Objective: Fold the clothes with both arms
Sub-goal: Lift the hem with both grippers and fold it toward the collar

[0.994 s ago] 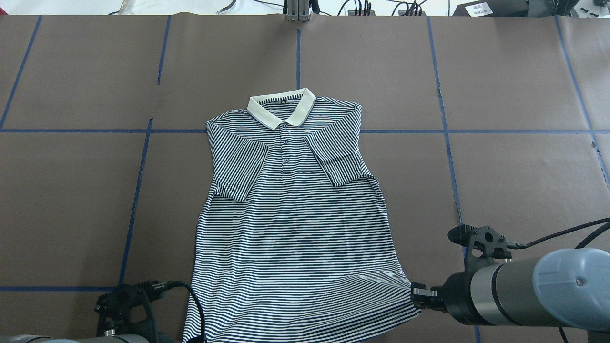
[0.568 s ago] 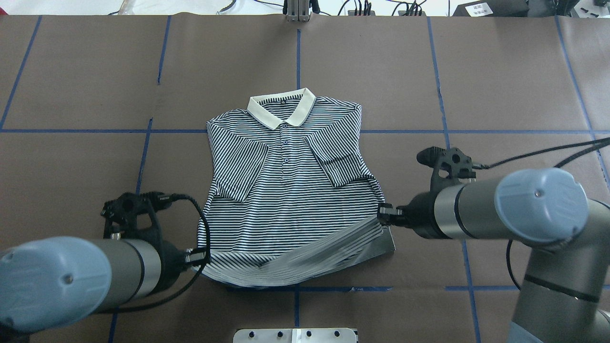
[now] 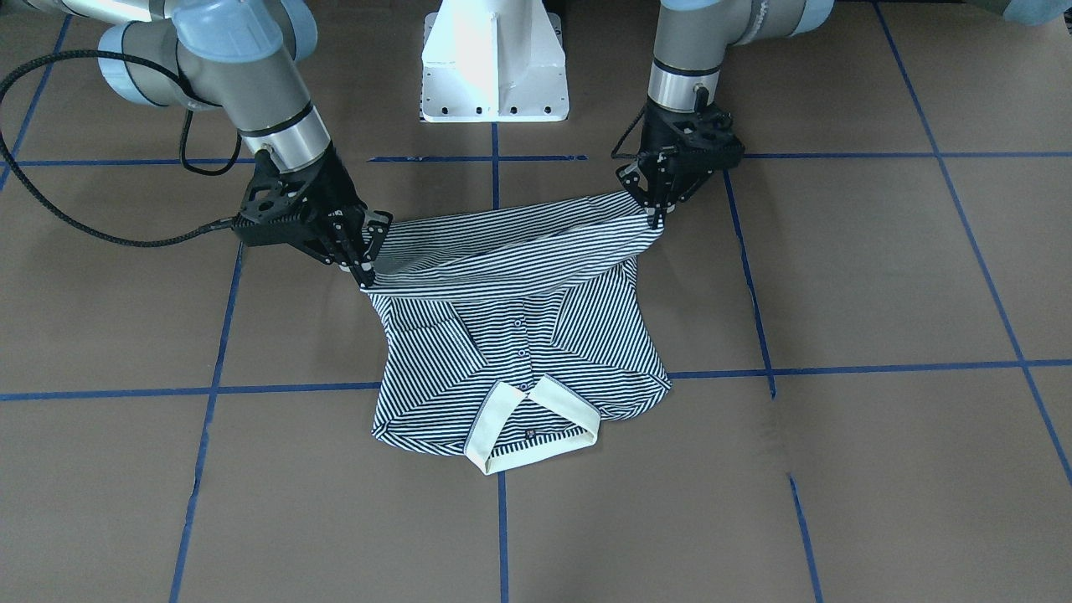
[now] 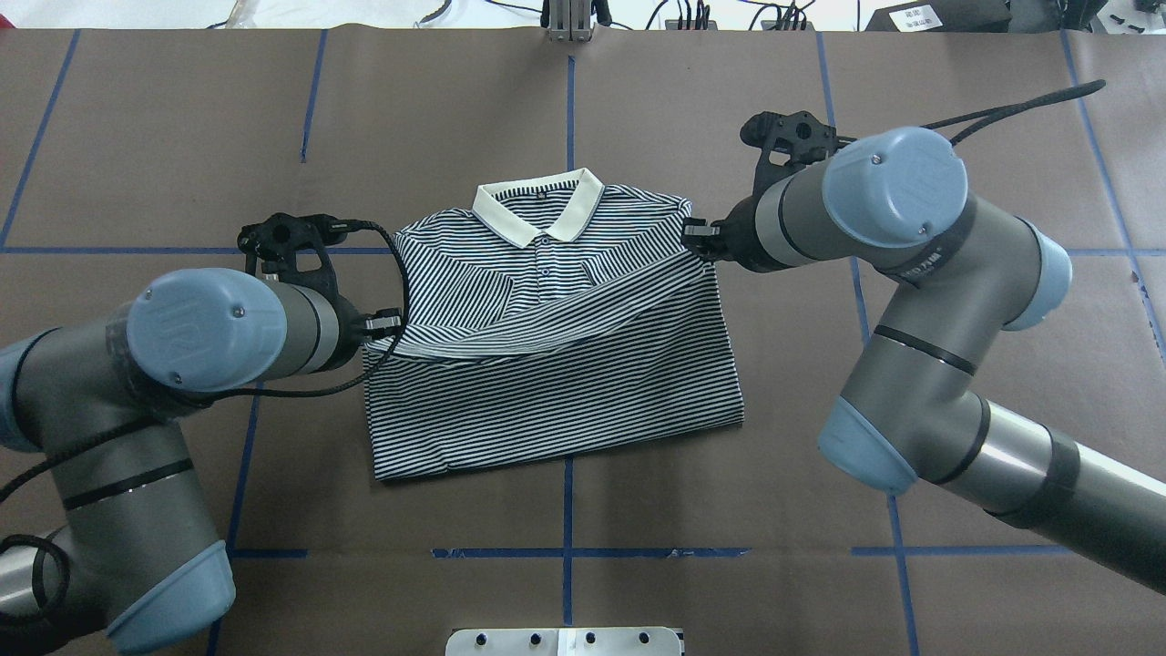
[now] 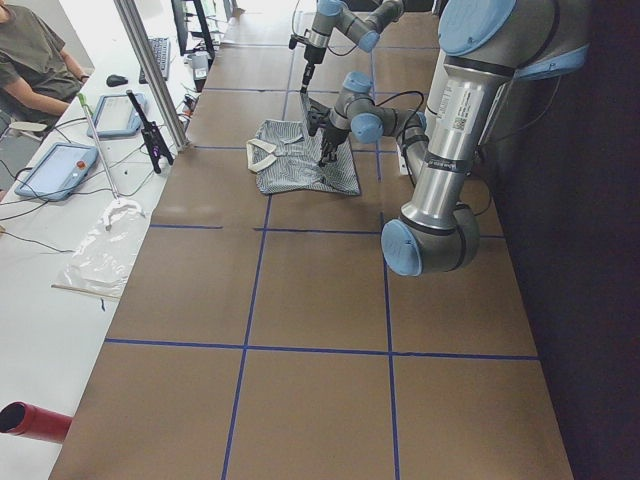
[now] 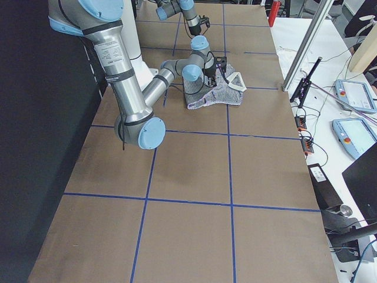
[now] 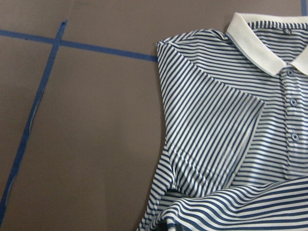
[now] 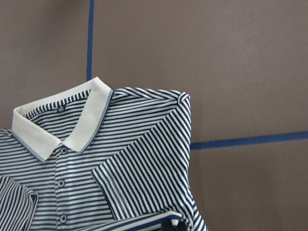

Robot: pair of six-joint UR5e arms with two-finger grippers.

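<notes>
Gripping state, left: left gripper was closed on one hem corner of the shirt, jaws pinching the cloth.
Gripping state, right: right gripper pinched the other hem corner likewise.
Arm pose: both wrists angled down and inward at the shirt's sides; the right gripper reached farther toward the collar than the left.
Shirt: lay mid-way along the table, hem lifted over the chest, collar uncovered.

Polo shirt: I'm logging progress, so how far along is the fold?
Done: sleeves folded in over the shirt. In hand: left tool and right tool grip the hem corners, lifted short of the collar. Left: lay hem down, release.
</notes>
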